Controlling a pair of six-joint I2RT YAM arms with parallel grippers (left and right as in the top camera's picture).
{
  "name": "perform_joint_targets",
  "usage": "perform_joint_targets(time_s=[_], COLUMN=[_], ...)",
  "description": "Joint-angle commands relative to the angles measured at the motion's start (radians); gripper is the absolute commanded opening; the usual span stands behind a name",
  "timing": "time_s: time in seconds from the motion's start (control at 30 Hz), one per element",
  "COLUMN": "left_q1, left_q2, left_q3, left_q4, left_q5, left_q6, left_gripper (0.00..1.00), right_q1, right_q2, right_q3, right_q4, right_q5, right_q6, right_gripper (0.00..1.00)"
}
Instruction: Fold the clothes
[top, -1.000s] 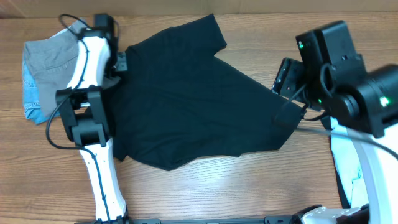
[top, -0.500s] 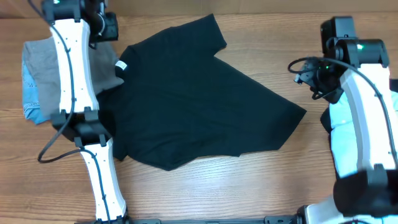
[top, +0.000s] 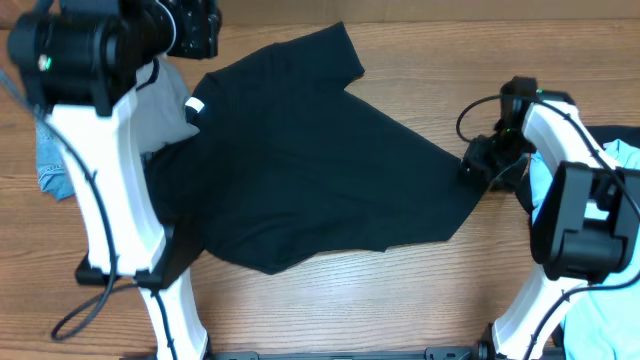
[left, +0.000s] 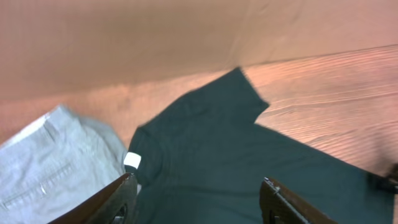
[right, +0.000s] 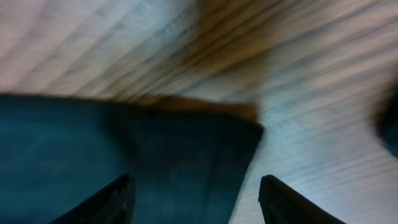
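Jaws L+R apart, empty, blk tee (top: 320, 170) spread on table (top: 400, 300)

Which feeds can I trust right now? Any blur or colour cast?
Right wrist: heavy motion blur, the table grain smeared, though the black T-shirt corner is readable. Left wrist: slightly soft with a pinkish cast, the white neck label legible. Overhead: sharp on the shirt, evenly lit, no glare.

T-shirt (top: 320, 160) spread mid table (top: 420, 290), trousers (top: 165, 120) at its L, 2nd shirt (top: 605, 325) far R
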Motion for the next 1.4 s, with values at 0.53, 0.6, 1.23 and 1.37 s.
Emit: perform_joint_targets(time_s=[0.53,0.6,1.23,1.37], left_q1=[-0.058,-0.058,-0.058,-0.058], left_q2=[-0.252,-0.252,-0.371,-0.396], left_q3=[-0.166,-0.218,-0.353,-0.353], left_q4=[-0.004,-0.004,-0.004,-0.004], left_q5=[-0.095,-0.095,-0.197,-0.190], left_q6=[0.021,0.022,0.022,0.021], left_gripper=[0.72,0.72,0.78,0.79], right_q1=[-0.114,-0.144,-0.174,-0.125], right_q2=[0.022,0.022,-0.026,-0.026], right_q3=[0.146,0.269,0.323,0.197], right_q4=[0.300,0.314,-0.204,-0.200], right_q5=[-0.026,-0.085,-0.267,-0.280], right_q6=[0.013,0.002,-0.076,-0.065], right_gripper=[0.04,0.04,0.72,0.69])
